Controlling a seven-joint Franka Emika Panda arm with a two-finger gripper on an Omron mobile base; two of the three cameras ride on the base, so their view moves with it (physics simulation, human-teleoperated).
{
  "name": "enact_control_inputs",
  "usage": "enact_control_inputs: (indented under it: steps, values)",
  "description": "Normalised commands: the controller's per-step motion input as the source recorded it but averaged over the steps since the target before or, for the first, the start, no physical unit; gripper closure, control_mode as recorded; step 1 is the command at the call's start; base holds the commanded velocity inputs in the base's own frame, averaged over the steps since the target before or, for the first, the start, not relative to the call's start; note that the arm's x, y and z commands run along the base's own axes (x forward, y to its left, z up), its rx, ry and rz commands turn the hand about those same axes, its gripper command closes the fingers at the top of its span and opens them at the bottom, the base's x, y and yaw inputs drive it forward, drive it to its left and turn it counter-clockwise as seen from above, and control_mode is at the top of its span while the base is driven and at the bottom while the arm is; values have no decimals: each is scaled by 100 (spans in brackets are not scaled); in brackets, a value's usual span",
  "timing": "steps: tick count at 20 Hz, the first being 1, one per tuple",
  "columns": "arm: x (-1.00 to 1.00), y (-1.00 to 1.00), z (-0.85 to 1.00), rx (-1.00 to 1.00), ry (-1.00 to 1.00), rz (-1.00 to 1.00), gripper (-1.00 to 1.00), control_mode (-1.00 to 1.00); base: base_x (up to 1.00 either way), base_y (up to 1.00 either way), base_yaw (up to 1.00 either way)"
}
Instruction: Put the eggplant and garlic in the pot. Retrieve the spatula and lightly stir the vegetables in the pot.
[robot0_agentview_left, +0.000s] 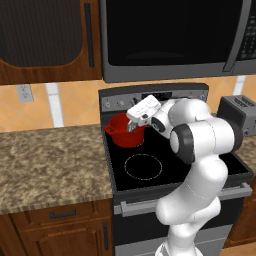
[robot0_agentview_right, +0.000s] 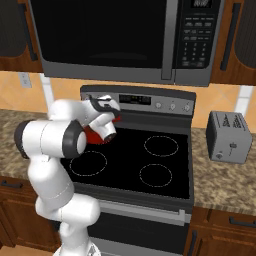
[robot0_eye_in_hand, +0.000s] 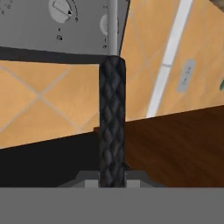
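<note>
Red pot (robot0_agentview_left: 125, 131) sits at the stove's back-left edge; gripper (robot0_eye_in_hand: 112, 177) pinches the spatula (robot0_eye_in_hand: 112, 127) above it.

pot (robot0_agentview_left: 123, 131): 1 | spatula (robot0_eye_in_hand: 112, 127): 1 | toaster (robot0_agentview_right: 229, 136): 1 | microwave (robot0_agentview_right: 125, 37): 1

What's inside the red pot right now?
The pot sits on the stove's back left burner, but the end effector hangs over its opening, shut on the spatula. The pot's inside is covered from both base views, so the vegetables cannot be confirmed.
</note>
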Motion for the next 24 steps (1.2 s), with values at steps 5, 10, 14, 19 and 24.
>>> enact_control_inputs:
  steps: [5,10,14,19,24]
  values:
    - [23,0,-58,0,10,0,100,-100,0,0,0]
    - [15,7,-32,3,3,3,100,-100,0,0,0]
    - [16,15,-10,22,0,16,100,-100,0,0,0]
    - [26,1,-5,17,-5,12,100,-100,0,0,0]
    - [18,-35,-2,1,-10,1,100,-100,0,0,0]
